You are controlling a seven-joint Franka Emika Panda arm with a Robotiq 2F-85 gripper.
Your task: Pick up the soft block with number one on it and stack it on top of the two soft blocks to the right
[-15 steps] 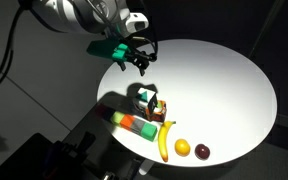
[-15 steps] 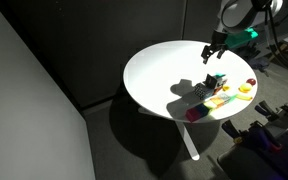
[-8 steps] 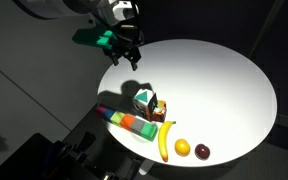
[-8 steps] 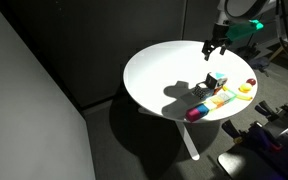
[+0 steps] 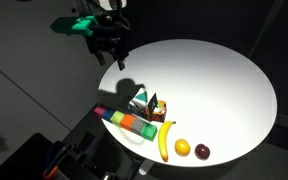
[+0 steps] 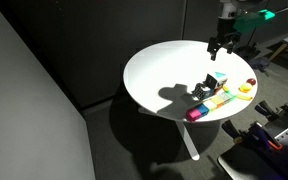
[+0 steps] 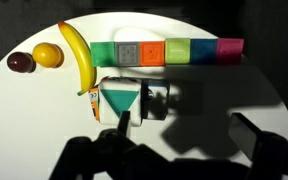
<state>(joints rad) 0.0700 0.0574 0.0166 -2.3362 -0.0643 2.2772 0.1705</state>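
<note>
White round table (image 5: pixel 224 80) | claw (image 5: pixel 113 63) wide, empty, aloft | soft blocks (image 5: pixel 147 102) clustered well apart from it

Banana (image 7: pixel 79 55), orange (image 7: pixel 47 54), dark fruit (image 7: pixel 21 62), multicoloured bar (image 7: pixel 169 51) on round white table (image 5: pixel 224 70).

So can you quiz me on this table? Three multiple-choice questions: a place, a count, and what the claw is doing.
1. Where does the banana lie? A) between the orange and the long multicoloured bar; B) on the floor; C) inside a bowl.
2. How many pieces of fruit are on the table? A) one; B) three; C) five.
3. What is the gripper doing? A) squeezing the orange; B) pressing on the banana; C) hanging above the table, holding nothing.
Answers: 1 A, the orange and the bar flank it; 2 B, banana, orange and a dark red fruit; 3 C, it is raised and grips nothing.
</note>
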